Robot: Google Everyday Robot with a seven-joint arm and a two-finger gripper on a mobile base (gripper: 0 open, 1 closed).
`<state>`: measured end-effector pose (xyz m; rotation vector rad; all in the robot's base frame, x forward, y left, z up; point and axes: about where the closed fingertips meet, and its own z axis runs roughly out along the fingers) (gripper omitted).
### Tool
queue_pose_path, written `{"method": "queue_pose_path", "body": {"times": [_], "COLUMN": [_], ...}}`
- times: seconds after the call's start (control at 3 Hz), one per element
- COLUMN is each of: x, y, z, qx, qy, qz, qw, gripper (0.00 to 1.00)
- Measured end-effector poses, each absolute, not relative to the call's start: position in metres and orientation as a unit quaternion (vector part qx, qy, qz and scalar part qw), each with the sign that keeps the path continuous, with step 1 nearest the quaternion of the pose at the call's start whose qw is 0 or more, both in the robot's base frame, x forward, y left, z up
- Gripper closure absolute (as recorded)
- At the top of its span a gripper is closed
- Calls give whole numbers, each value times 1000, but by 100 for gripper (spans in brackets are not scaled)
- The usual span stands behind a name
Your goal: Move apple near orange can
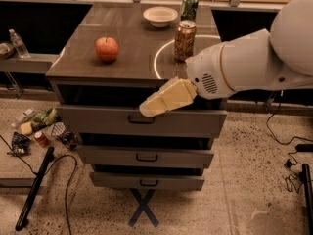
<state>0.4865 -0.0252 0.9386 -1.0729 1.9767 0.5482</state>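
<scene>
The orange-red apple [106,48] sits on the left part of the grey cabinet top [132,65]. The orange can [185,40] stands upright to its right, about a can's height and a half away, on a white ring mark. My gripper [155,104], cream-coloured on a bulky white arm [244,65], reaches in from the right. It hangs in front of the cabinet's front edge, over the top drawer. It is below and to the right of the apple, and holds nothing that I can see.
A dark green can [189,6] and a white bowl [160,16] stand at the back of the top. Three drawers [142,156] sit slightly stepped out below. Litter [39,130] and a black pole [34,187] lie on the floor left; cables [288,146] lie right.
</scene>
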Motion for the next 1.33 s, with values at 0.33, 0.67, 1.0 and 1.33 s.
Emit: {"method": "queue_pose_path", "body": {"times": [0.33, 0.67, 1.0, 1.33], "x": [494, 528, 567, 616], "y": [-16, 4, 18, 35], "z": [935, 908, 899, 899], "qx": [-426, -406, -373, -342], "qy": [775, 779, 781, 771], "qz": [216, 194, 172, 158], "qw": [414, 436, 470, 514], "gripper": [0, 0, 0, 0]}}
